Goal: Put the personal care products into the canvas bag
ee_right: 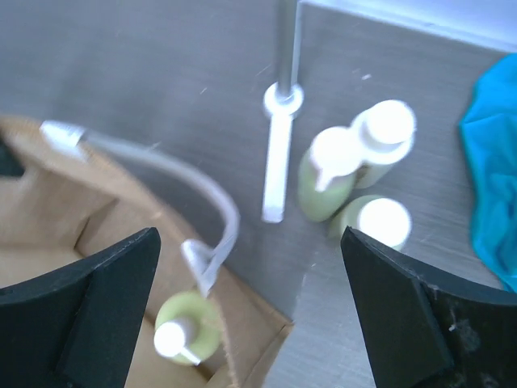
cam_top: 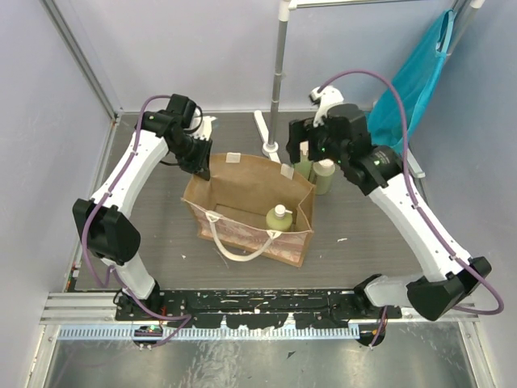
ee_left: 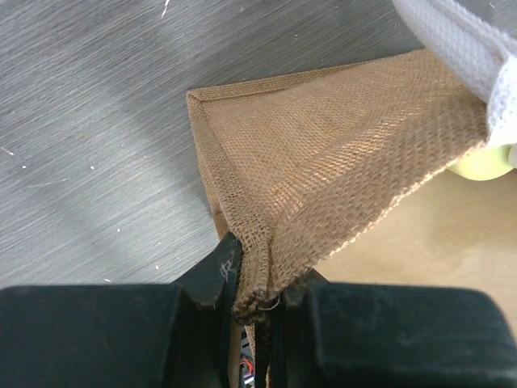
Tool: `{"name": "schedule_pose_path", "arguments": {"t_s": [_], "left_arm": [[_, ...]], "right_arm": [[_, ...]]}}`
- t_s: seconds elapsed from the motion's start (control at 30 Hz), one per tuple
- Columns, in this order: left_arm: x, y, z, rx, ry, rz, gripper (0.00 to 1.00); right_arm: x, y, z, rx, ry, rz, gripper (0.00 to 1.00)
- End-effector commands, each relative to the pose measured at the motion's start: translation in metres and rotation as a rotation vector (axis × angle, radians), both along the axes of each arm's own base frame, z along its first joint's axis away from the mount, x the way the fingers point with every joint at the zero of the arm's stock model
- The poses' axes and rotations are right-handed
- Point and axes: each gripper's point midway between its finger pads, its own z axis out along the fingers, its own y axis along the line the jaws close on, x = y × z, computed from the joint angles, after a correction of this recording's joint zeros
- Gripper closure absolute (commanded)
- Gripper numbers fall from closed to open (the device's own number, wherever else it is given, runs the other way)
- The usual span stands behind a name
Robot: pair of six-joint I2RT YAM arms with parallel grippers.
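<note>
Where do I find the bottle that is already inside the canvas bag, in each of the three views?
Top external: the bottle stands near the picture's centre, in the bag's near right corner.
Left wrist: only a pale green sliver at the right edge, below the white handle; probably the same bottle.
Right wrist: at the bottom, left of centre, seen from above.
Shared landmark: the canvas bag.
</note>
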Motion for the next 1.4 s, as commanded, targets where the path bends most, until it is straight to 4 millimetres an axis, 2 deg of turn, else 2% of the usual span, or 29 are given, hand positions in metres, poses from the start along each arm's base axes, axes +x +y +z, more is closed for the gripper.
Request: {"name": "schedule_pose_path", "arguments": {"t_s": [0.0,0.1,0.2,0.37,0.77,1.23,1.37], "left_arm": [[0.002,0.006,0.005,0.002,-0.036,0.007,1.0],[0.002,0.007,0.004,0.004,-0.038,0.011,1.0],[0.003,0.007,0.003,0.007,-0.037,0.014,1.0],[0.003,0.008,0.003,0.008,-0.034,0.02,1.0],[0.005,0.009,0.003,0.015,-0.025,0.035,1.0],[0.005,0.013,0.002,0.042,-0.021,0.043,1.0],[0.006,0.014,0.002,0.045,-0.019,0.044,1.0]], "right_arm": [[0.038,-0.034,0.031,0.063,-0.062,-0.213,0.0],[0.06,-0.06,-0.002,-0.032,0.077,-0.352,0.0],[0.068,-0.068,-0.033,-0.09,0.19,-0.392,0.0],[0.075,-0.079,-0.075,-0.087,0.359,-0.417,0.0],[0.085,-0.105,-0.139,-0.171,0.507,-0.424,0.0],[0.086,-0.105,-0.209,-0.212,0.606,-0.378,0.0],[0.083,-0.107,-0.222,-0.228,0.631,-0.374,0.05]]}}
